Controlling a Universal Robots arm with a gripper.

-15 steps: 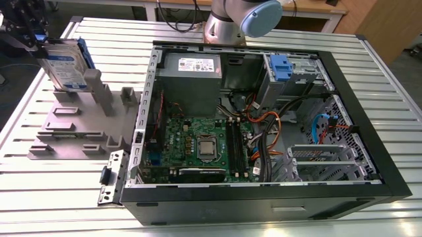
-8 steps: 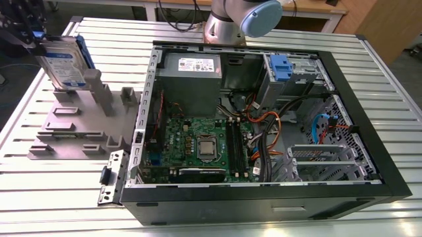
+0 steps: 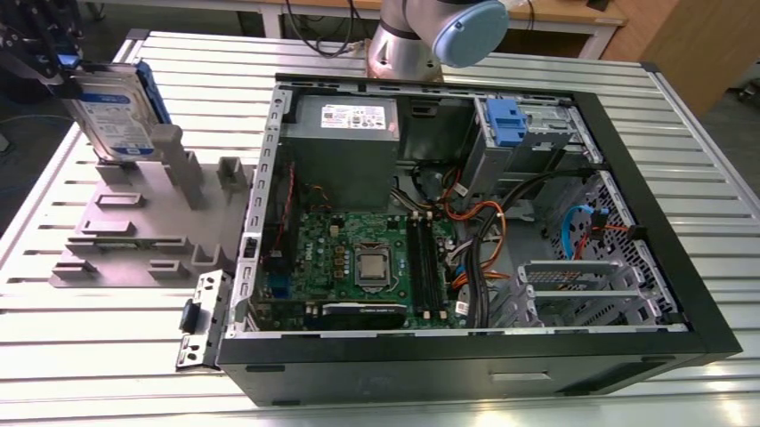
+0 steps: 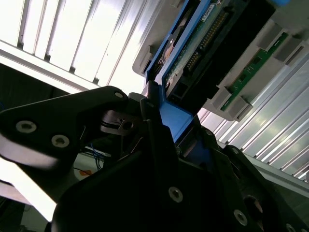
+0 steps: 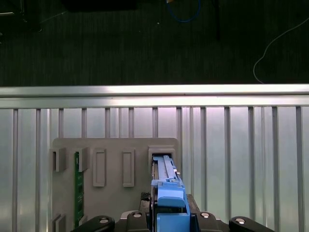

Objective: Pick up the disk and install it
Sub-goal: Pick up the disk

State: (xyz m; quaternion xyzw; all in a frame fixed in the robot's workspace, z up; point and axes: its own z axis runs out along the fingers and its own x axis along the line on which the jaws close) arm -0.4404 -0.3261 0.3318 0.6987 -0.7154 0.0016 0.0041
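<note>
Blue plastic, smooth and bright, frames the disk [image 3: 110, 116], a flat silver rectangle with a white-and-blue label that stands on edge at ten o'clock in the exterior view. Its lower end sits at a pocket of the grey holder [image 3: 142, 222], a matte moulded block of square posts and rectangular slots. The black hand [image 3: 62, 64] is clamped narrow on the upper end of the disk. In the first wrist view its two fingers press either side of the blue frame [image 5: 166, 186], and in the second wrist view the disk's [image 4: 203, 43] connector row and circuit side show beyond the hand [image 4: 176, 128]. One thin green board [image 5: 76, 188] stands in another pocket of the holder. The desk [image 3: 700, 133] is ribbed aluminium slats, shiny and evenly grooved. One black computer case [image 3: 665, 294] lies open at three o'clock of the holder and just beside it. Inside lie one grey power supply box [image 3: 344, 120], one green motherboard [image 3: 368, 258] and one second blue carrier [image 3: 505, 120] in the drive bay at one o'clock. The arm's silver column [image 3: 410, 44] rises at twelve o'clock. Bare slats run around the holder to the desk's edge rail [image 5: 154, 90], with dark floor [image 5: 120, 43] beyond.
</note>
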